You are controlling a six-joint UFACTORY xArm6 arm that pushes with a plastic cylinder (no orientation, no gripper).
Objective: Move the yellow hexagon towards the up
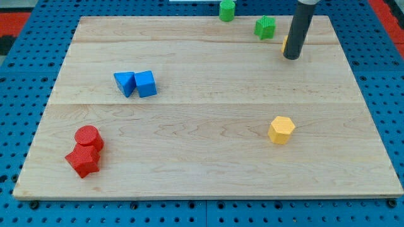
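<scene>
The yellow hexagon [281, 130] lies on the wooden board [208, 151] at the lower right of the view. My tip [291, 57] stands near the view's top right, well above the hexagon and a little to its right, apart from it. A second yellow block [285, 44] peeks out from behind the rod, mostly hidden, so its shape cannot be made out.
Two green blocks sit near the top edge, one [266, 27] left of the rod and one [227, 10] at the board's edge. A blue triangle [125, 83] touches a blue cube [146, 84] at centre left. A red cylinder [88, 137] and red star-like block [83, 161] sit at lower left.
</scene>
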